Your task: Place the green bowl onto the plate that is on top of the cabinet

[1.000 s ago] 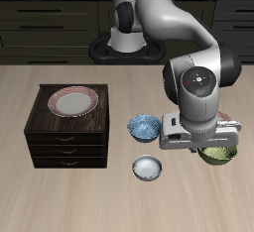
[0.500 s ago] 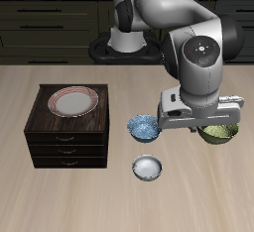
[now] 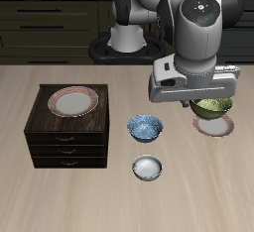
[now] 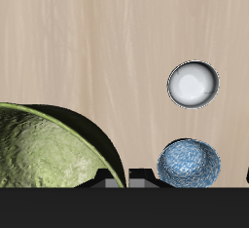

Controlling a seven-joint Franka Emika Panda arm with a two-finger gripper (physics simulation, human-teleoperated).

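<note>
My gripper (image 3: 210,102) is shut on the rim of the green bowl (image 3: 212,108) and holds it in the air, above a second red-rimmed plate (image 3: 216,128) on the table. In the wrist view the green bowl (image 4: 44,149) fills a large area close to the fingers, with its mottled inside showing. The plate (image 3: 73,101) with the white centre and pinkish-red rim lies on top of the dark-brown cabinet (image 3: 65,137), well across the table from the gripper. Nothing lies on that plate.
A blue-and-white patterned bowl (image 3: 145,128) stands on the table between the cabinet and the gripper, and it also shows in the wrist view (image 4: 189,163). A plain white-grey bowl (image 3: 147,168) sits nearer the table's front edge, also in the wrist view (image 4: 193,84).
The gripper has risen with the green bowl and moved a little back. The second plate under the bowl has come into view on the table.
</note>
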